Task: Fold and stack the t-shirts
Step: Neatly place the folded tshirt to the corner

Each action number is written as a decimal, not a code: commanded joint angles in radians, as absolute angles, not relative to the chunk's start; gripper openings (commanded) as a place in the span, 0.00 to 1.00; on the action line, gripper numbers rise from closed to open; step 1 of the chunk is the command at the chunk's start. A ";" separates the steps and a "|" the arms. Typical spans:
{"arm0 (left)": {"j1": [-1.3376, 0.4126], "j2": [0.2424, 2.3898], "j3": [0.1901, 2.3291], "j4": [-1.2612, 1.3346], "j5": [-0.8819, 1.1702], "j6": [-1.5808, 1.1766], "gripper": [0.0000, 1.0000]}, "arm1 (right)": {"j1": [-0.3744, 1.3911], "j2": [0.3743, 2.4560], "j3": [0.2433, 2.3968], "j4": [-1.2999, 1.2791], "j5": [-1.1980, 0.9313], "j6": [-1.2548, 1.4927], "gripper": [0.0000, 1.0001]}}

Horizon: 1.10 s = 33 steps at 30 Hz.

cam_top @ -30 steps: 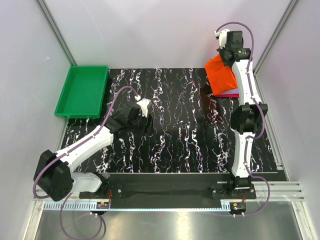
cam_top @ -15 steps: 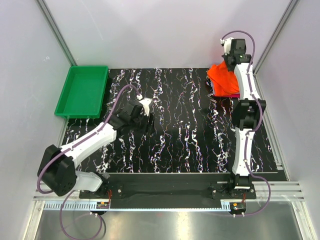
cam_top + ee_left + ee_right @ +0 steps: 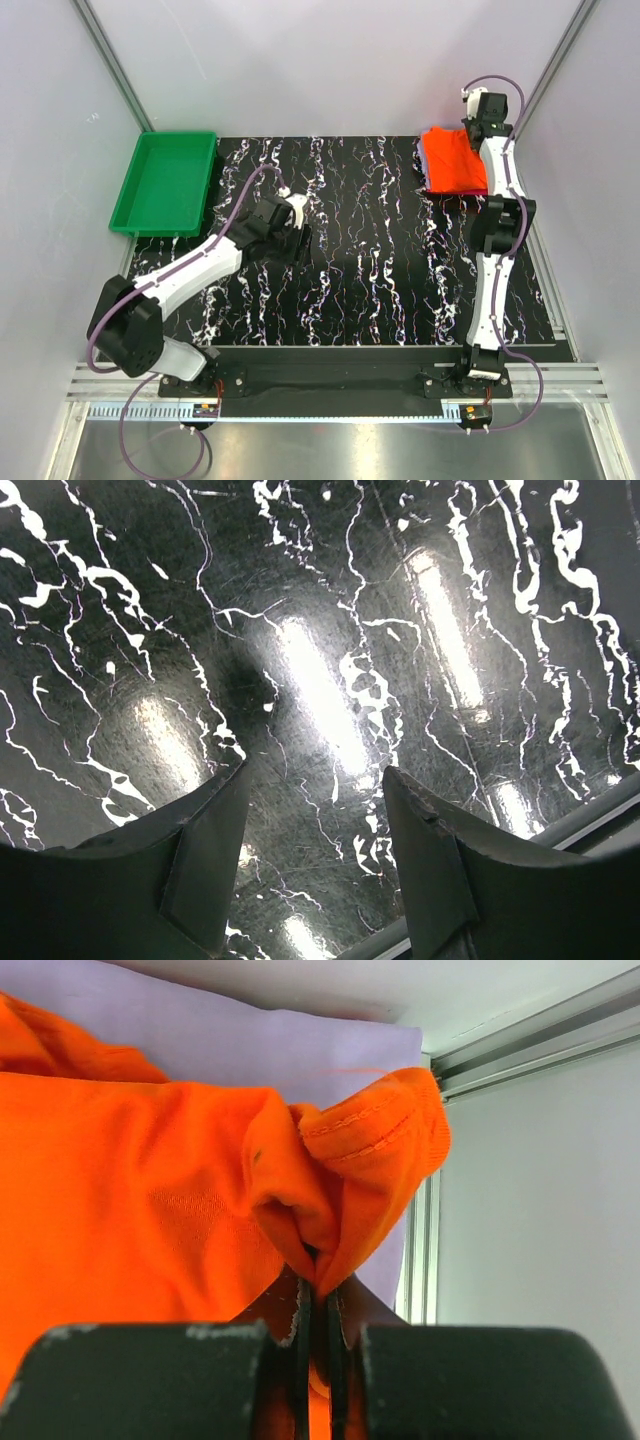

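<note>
The orange-red t-shirt point(image 3: 455, 162) lies folded at the table's far right corner. In the right wrist view this orange-red t-shirt point(image 3: 150, 1200) rests on the pale lavender t-shirt point(image 3: 300, 1055). A sliver of crimson-pink t-shirt point(image 3: 462, 191) peeks out under the pile's near edge. My right gripper point(image 3: 318, 1280) is shut on a bunched fold of the orange-red cloth at the pile's far right end, the gripper point(image 3: 478, 122) itself hidden under its wrist in the top view. My left gripper point(image 3: 315, 785) hangs open over bare marbled table, left of centre point(image 3: 297, 238), with nothing between its fingers.
A green plastic tray point(image 3: 165, 180) sits at the far left corner. Metal frame rails point(image 3: 520, 1035) and the white wall stand close behind and beside the pile. The black marbled table point(image 3: 370, 260) spreads between the two arms.
My right gripper has carried the orange-red cloth down and to the right, and the shirt has gone from a raised bunch to lying flat on the pile. The left arm has barely shifted.
</note>
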<state>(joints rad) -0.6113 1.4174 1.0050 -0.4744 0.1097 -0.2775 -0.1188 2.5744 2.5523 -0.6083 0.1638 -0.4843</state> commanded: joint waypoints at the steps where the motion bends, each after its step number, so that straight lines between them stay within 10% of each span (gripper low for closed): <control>1: -0.604 1.433 1.054 -0.474 0.124 -0.265 0.61 | -0.123 2.605 2.566 -0.511 0.156 -0.502 0.00; 11: -0.604 1.482 1.080 -0.486 0.141 -0.284 0.61 | -0.146 2.698 2.565 -0.367 0.199 -0.522 0.05; 17: -0.604 1.490 1.097 -0.508 0.135 -0.285 0.61 | -0.146 2.698 2.591 -0.315 0.317 -0.514 0.69; 21: -0.604 1.473 1.100 -0.502 0.135 -0.301 0.61 | -0.146 2.634 2.600 -0.302 0.359 -0.460 0.87; 33: -0.604 1.420 1.080 -0.433 0.130 -0.267 0.61 | -0.146 2.378 2.462 -0.370 0.173 -0.007 0.89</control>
